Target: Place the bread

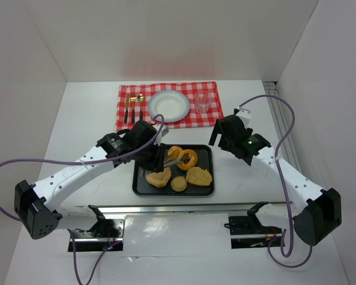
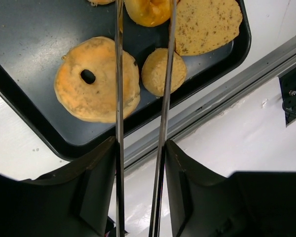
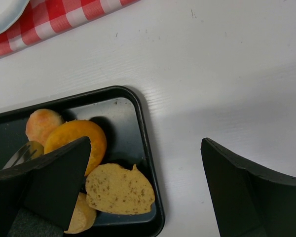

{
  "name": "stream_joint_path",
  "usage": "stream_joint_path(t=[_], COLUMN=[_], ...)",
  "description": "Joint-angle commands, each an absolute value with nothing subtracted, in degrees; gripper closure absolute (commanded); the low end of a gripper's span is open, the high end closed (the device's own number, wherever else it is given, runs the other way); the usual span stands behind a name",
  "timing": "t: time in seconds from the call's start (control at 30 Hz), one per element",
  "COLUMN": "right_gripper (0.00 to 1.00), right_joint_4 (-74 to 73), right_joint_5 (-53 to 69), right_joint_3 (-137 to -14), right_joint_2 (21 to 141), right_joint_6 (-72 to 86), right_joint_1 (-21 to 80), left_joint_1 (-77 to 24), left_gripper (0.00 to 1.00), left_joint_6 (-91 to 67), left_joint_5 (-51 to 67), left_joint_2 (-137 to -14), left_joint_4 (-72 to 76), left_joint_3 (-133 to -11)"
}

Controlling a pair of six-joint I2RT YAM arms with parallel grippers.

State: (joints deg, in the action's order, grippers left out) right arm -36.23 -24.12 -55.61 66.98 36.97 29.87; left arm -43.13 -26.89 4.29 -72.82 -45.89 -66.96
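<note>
Bare worktop point(image 1: 77, 127) lies open on both sides of the black tray point(image 1: 136, 181). Five bread pieces point(image 1: 199, 176) crowd the tray, with tongs point(image 1: 173, 159) reaching over them. Beyond, a glass point(image 1: 202, 101) and cutlery point(image 1: 133, 108) flank the white plate point(image 1: 169, 107).

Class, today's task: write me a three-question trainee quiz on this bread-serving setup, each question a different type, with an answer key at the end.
1. True or false: the round white plate on the red-and-white checked cloth already holds bread.
2. What does the left gripper grip? A) a wooden spatula B) slim metal tongs C) a sponge
3. Fill the blank: beside the black rectangular tray, the right gripper has its jaws ____.
Key: 1 false; 2 B; 3 open.
</note>
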Motion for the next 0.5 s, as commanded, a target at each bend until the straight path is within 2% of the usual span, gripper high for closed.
stream_joint_path(t=[0.0, 0.43, 0.47], right_gripper=[0.0, 0.0, 0.0], right_joint_4=[-35.2, -34.1, -34.1], right_joint_5=[-24.0, -23.5, -23.5], right_joint_3=[-56.7, -56.7, -56.7], right_joint_2=[66.5, 67.1, 67.1], right_joint_6=[37.0, 37.0, 37.0], right_joint_1=[30.3, 30.3, 30.3], left_joint_1=[-44.1, -44.1, -44.1], left_gripper=[0.47, 0.49, 0.55], left_joint_6=[-27.4, -26.3, -26.3], left_joint_5=[3.7, 2.0, 2.0], left_joint_2=[-72.9, -74.5, -74.5], left_joint_4=[-43.4, -44.0, -44.6], left_joint_3=[-66.8, -66.8, -67.3])
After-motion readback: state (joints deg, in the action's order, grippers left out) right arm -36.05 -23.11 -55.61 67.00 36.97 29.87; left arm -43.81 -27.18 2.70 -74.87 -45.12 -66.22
